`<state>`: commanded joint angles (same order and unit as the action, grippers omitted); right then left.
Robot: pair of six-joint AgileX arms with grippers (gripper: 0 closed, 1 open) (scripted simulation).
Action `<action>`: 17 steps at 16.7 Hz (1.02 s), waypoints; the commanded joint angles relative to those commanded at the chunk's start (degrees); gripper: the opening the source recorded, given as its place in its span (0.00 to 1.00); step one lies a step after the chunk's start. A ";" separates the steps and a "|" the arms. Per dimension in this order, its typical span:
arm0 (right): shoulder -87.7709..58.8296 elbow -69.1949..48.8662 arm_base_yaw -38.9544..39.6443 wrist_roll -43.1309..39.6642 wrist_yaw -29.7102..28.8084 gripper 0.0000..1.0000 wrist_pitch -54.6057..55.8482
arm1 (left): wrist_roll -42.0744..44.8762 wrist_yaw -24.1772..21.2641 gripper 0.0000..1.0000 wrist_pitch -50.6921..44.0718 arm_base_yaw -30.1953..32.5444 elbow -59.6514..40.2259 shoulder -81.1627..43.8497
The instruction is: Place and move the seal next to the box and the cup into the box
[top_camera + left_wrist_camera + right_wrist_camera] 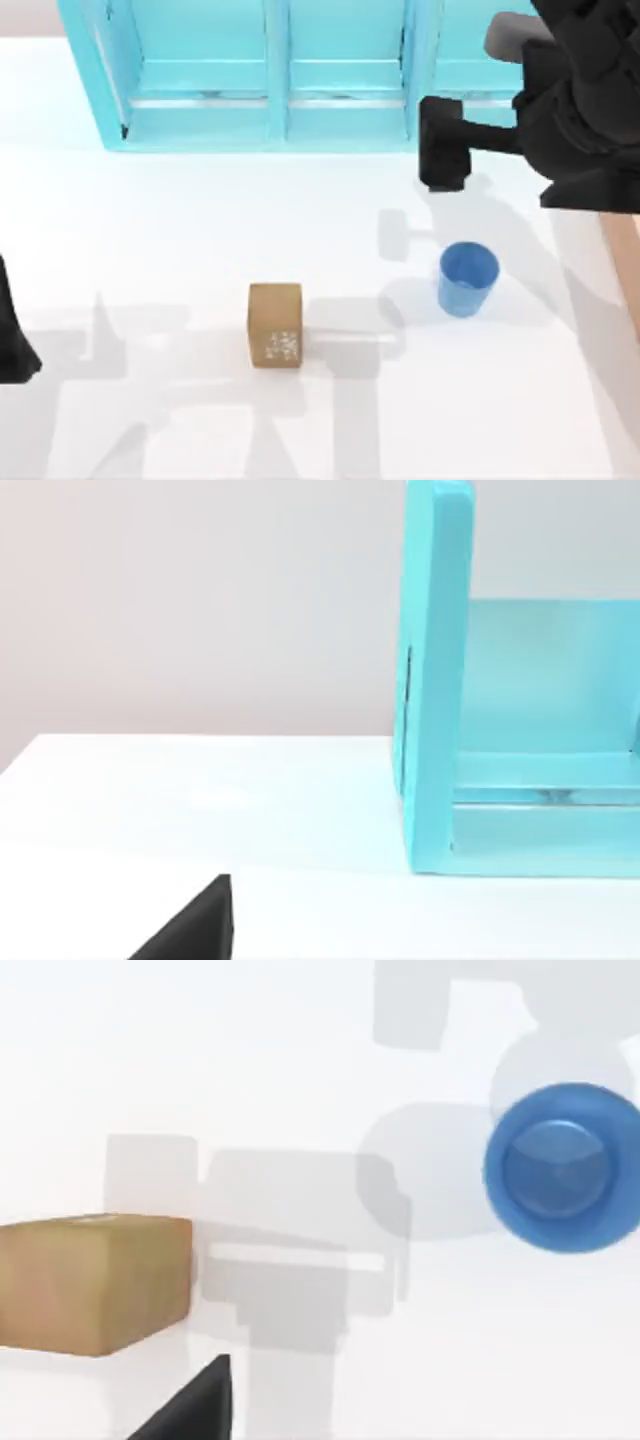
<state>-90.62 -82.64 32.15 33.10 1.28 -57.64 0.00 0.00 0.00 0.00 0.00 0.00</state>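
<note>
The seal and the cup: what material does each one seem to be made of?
The seal looks like wood: a matte tan-brown block with a white stamped mark on one face, though no grain shows. The cup looks like plastic: smooth, uniformly blue, thin-walled, with a faint sheen inside. As both are rendered, this is a guess.

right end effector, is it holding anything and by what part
Nothing is held. The right end effector hangs above the table near the shelf; the cup and seal stand apart, untouched.

Rendered simulation tabletop: plain white table (150, 250), flat turquoise shelf unit (270, 80), blank wall
</note>
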 joint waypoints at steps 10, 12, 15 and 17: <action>-43.98 -47.12 15.52 15.92 -1.02 1.00 -25.65 | 0.00 0.00 1.00 0.00 0.00 0.00 0.00; -48.21 -52.37 17.04 17.42 -1.22 1.00 -27.78 | 0.00 0.00 1.00 0.00 0.00 0.00 0.00; -51.01 -55.92 18.06 18.41 -1.38 1.00 -29.12 | 0.00 0.00 1.00 0.00 0.00 0.00 0.00; -51.01 -55.92 18.06 18.41 -1.38 1.00 -29.12 | 0.00 0.00 1.00 0.00 0.00 0.00 0.00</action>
<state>-141.63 -138.55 50.21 51.50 -0.09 -86.76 0.00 0.00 0.00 0.00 0.00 0.00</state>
